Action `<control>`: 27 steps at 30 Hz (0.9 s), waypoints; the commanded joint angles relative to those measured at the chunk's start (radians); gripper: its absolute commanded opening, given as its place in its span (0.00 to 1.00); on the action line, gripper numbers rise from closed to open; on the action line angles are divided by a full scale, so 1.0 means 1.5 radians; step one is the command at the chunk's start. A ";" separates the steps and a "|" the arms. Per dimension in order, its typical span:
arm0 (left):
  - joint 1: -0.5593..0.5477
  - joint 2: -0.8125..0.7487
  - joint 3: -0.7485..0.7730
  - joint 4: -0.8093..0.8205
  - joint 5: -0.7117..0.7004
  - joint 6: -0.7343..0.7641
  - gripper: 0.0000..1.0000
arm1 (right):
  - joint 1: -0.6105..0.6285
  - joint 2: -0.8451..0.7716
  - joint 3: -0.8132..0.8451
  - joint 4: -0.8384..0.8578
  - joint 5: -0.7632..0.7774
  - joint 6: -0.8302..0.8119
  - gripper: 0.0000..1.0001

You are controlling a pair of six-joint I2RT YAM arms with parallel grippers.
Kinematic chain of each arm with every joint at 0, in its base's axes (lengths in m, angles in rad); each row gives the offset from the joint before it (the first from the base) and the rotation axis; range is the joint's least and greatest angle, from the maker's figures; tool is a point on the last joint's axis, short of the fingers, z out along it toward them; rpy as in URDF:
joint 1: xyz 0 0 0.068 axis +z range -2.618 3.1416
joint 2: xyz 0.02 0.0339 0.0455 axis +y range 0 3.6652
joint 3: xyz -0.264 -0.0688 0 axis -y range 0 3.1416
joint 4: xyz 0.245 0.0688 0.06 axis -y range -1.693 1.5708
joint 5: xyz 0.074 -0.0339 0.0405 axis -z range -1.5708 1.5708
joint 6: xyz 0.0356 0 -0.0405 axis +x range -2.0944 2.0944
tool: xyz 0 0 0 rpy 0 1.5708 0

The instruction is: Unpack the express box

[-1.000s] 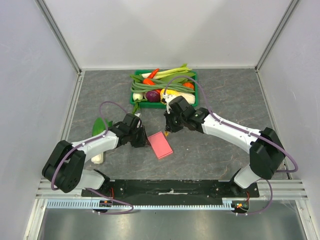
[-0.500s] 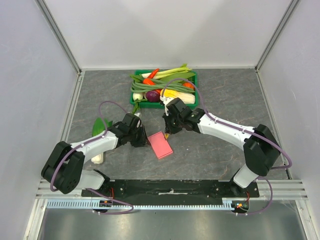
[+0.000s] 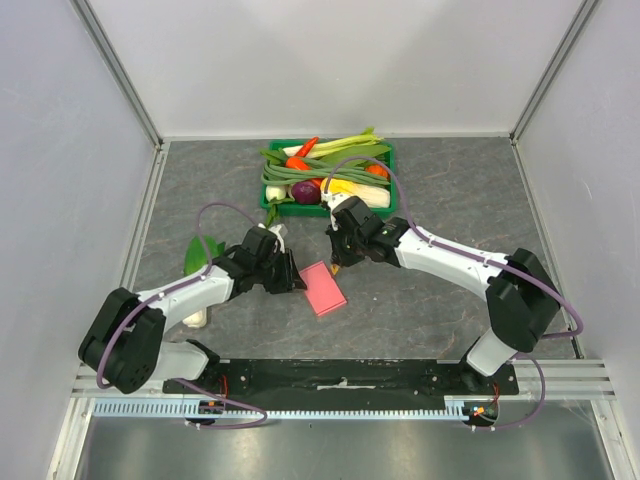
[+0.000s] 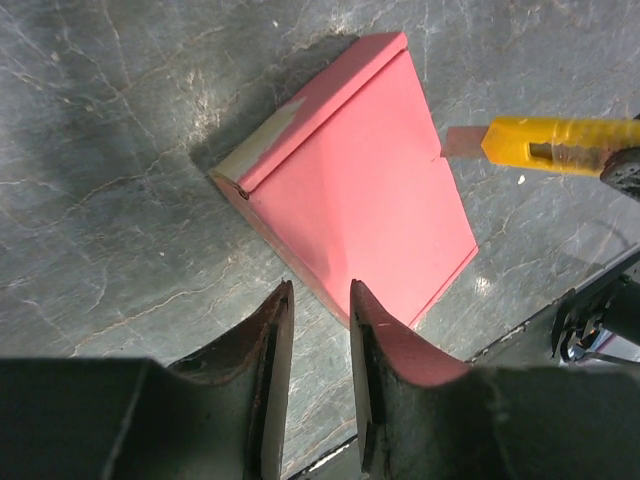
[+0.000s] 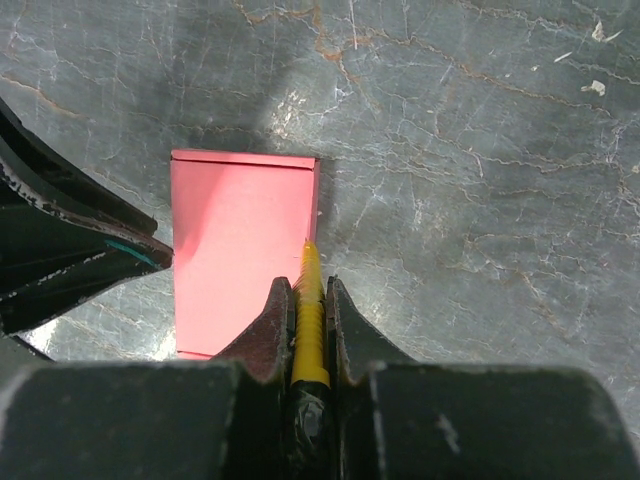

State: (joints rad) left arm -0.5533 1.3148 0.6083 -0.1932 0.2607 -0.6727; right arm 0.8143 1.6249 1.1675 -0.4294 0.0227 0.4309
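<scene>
**Left gripper**: jaws narrowly parted, empty, just beside 1 long edge of the express box.
**Right gripper**: clamped on a yellow utility knife, tip at the box's opposite long edge.
**Box**: on the table between the 2 grippers. Probably light, thin card, easily dented or slid; pinch an edge.

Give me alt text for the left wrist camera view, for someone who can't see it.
A flat pink box lies on a grey table, with a yellow knife putting its blade tip to the box's right-hand edge. The left gripper, fingers slightly apart and empty, sits by the box's near edge.
</scene>
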 commanded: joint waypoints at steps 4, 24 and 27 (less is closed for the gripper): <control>-0.003 -0.024 -0.009 0.046 0.034 0.013 0.41 | 0.001 0.025 -0.024 0.006 0.032 0.001 0.00; -0.003 -0.093 -0.034 0.018 -0.031 -0.007 0.52 | -0.003 0.031 -0.045 -0.009 0.069 0.025 0.00; -0.003 -0.072 -0.034 0.017 -0.026 -0.018 0.52 | -0.004 0.030 -0.049 -0.009 0.070 0.027 0.00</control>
State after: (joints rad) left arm -0.5541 1.1851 0.5640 -0.1661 0.2443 -0.6743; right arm 0.8143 1.6318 1.1454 -0.3752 0.0536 0.4805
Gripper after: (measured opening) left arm 0.515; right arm 0.128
